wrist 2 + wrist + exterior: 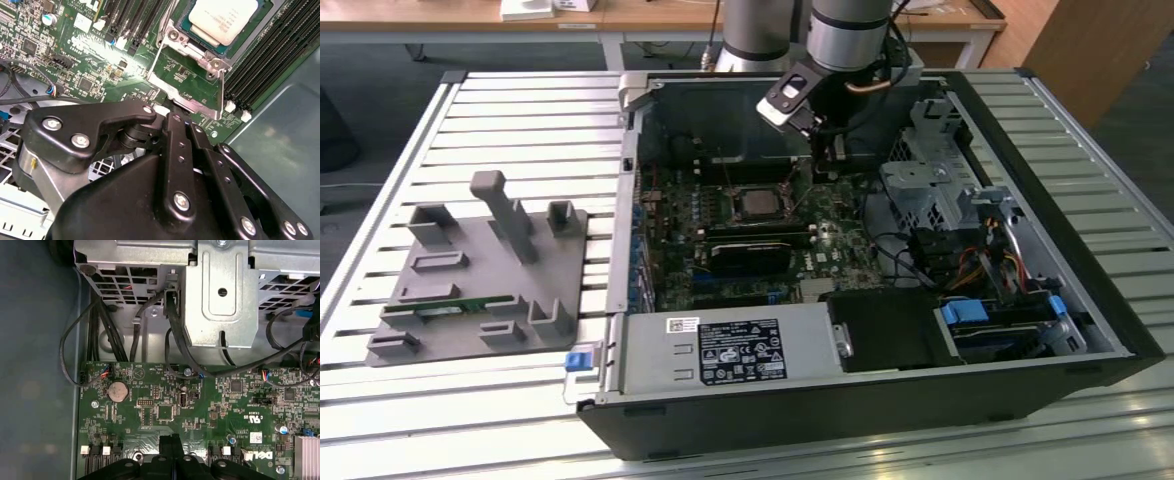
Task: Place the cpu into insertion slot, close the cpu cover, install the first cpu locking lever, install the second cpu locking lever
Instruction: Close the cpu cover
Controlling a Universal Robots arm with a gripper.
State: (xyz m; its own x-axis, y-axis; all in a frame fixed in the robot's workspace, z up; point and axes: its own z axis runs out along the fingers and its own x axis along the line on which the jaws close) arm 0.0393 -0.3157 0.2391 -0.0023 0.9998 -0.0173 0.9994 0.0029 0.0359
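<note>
The cpu (222,20), with its dull silver top, lies in the insertion slot (251,31) on the green board; in the exterior view the cpu (758,203) sits mid-board inside the case. The cpu cover (182,97) is swung open away from the chip, and green board shows through its window. A thin locking lever (221,90) runs along the cover's side. My gripper (172,117) is shut with nothing between its fingers, its tip close to the cover's free edge. The gripper (171,442) hovers over the board in the first wrist view, and the gripper (825,165) stands just beside the socket.
Black memory slots (270,65) flank the socket. A metal drive cage (220,295) and black cables (100,325) border the board, which carries a coin battery (118,389). The power supply (727,350) fills the case front. A grey fixture (487,270) lies on the exterior view's left.
</note>
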